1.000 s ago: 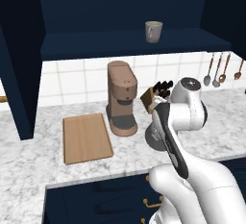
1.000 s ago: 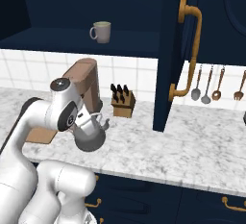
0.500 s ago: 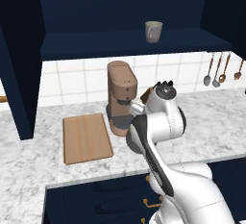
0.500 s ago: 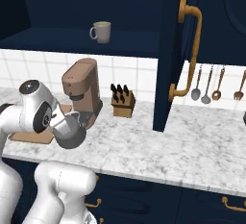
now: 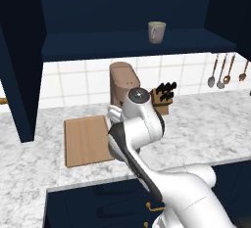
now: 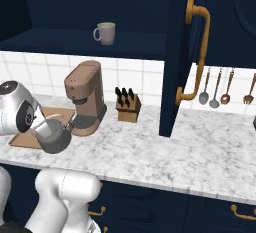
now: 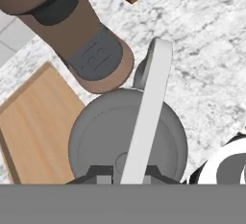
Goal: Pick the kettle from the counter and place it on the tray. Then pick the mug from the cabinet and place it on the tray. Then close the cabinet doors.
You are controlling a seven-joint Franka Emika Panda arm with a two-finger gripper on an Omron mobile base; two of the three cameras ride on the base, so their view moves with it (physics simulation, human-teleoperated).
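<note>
From the left base view the white arm is blocking the kettle; the smooth wooden tray (image 5: 86, 140) is lying flat on the veined marble counter (image 5: 206, 119). From the right, the rounded grey metal kettle (image 6: 52, 136) is hanging above the counter beside the brown coffee machine (image 6: 86, 97); the mug (image 6: 105, 32) is sitting in the cabinet (image 6: 75, 7). In the hand view the gripper (image 7: 126, 176) is pinching shut on the kettle's thin pale handle, its tips cut off at the bottom edge.

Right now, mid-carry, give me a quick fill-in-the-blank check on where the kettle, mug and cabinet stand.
1. The gripper is shut on the kettle's thin arched ____.
2. The mug stands on the shelf inside the ____.
3. The tray lies on the counter beside the brown ____ machine.
4. The cabinet doors are ____.

Missing words: handle; cabinet; coffee; open
</note>
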